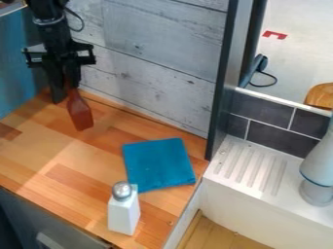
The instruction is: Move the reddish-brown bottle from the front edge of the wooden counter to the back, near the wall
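My gripper (65, 91) hangs low over the back left corner of the wooden counter, shut on a reddish-brown spatula (80, 113). The spatula's flat, wide end points down toward the counter; its upper part is between the fingers. I cannot tell whether its lower end touches the wood. To the right, a blue folded cloth (158, 164) lies flat on the counter. A white shaker (123, 215) with a silver top stands upright in front of the cloth, near the counter's front edge.
A grey plank wall (153, 58) rises behind the counter (48, 146), with a blue panel at the left. A dark upright post (226, 82) stands at the counter's back right. Beyond it are a white ribbed sink ledge (250, 168) and a pale grey object (319, 170).
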Controlling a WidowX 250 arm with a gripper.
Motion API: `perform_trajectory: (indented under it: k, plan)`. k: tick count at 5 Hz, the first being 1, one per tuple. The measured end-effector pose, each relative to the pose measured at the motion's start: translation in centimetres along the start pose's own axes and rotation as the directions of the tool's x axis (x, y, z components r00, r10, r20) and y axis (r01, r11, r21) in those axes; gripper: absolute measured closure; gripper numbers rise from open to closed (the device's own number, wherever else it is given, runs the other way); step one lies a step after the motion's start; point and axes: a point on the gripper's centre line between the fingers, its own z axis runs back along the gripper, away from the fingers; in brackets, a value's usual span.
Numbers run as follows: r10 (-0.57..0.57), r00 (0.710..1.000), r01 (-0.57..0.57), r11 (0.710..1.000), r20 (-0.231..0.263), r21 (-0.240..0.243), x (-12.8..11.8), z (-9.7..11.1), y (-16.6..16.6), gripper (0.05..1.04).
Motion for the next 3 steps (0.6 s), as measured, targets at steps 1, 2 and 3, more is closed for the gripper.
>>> perform_trajectory:
  k: [1, 2, 3]
  plan:
    - [0.002, 1.0, -0.002, 1.0, 0.001, 0.012, 0.7, -0.8, 0.1, 0.765]
    - [-0.003, 1.0, 0.004, 1.0, -0.012, 0.024, 1.0, -2.0, 0.3, 0.765]
    - [-0.01, 1.0, 0.01, 0.999, -0.001, 0.033, 1.5, -2.4, 0.4, 0.765]
